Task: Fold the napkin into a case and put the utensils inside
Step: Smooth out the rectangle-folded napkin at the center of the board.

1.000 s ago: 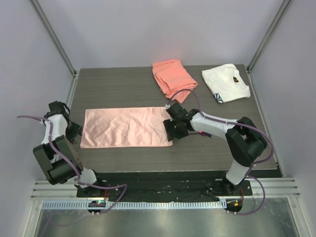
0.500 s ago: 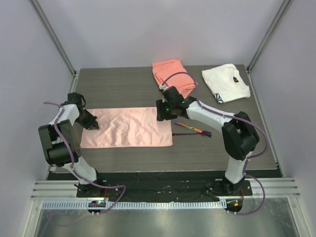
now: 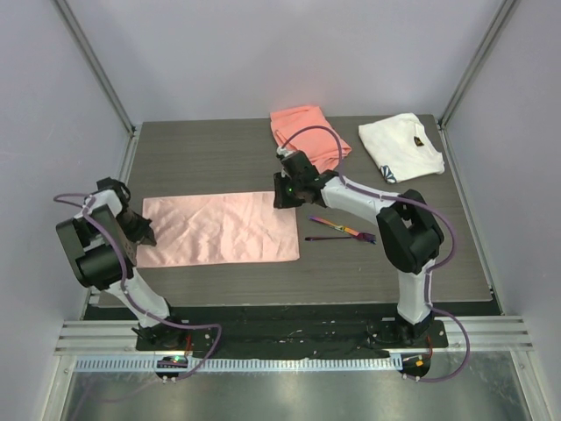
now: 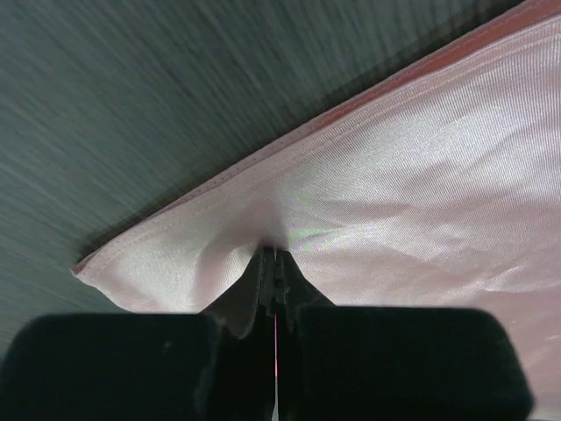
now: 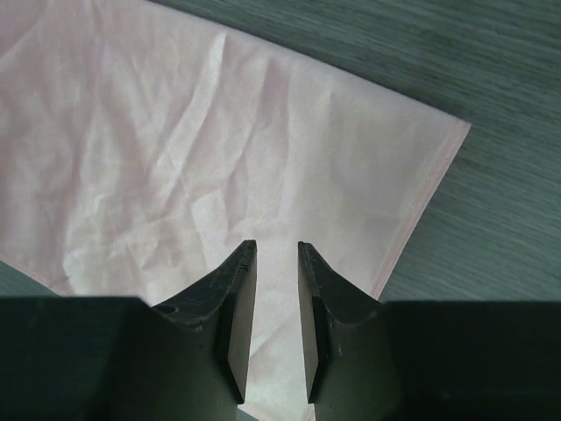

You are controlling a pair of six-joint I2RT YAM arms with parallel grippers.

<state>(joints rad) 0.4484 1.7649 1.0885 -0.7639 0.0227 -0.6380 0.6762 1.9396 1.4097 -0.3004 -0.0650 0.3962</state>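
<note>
The napkin (image 3: 219, 228) lies flat as a long pale-pink rectangle on the dark table (image 3: 210, 158). My left gripper (image 3: 146, 234) sits at its left end, near the front-left corner. In the left wrist view that gripper (image 4: 276, 253) is shut on a small raised pinch of the glossy napkin (image 4: 421, 175). My right gripper (image 3: 280, 199) hovers over the far right corner. In the right wrist view it (image 5: 276, 248) shows a narrow gap between the fingers (image 5: 238, 289), with the napkin (image 5: 175, 149) flat beneath and nothing gripped. The utensils (image 3: 344, 231) lie on the table right of the napkin. No case is formed.
A folded coral-orange cloth (image 3: 307, 136) lies at the back centre, just behind my right arm. A white cloth with a dark mark (image 3: 399, 147) sits at the back right. Metal frame posts stand at the table's back corners.
My left gripper went onto the napkin's left end, shut on it and drew it slightly left. My right gripper moved from the near right corner to the far right corner, its jaws narrowing.
</note>
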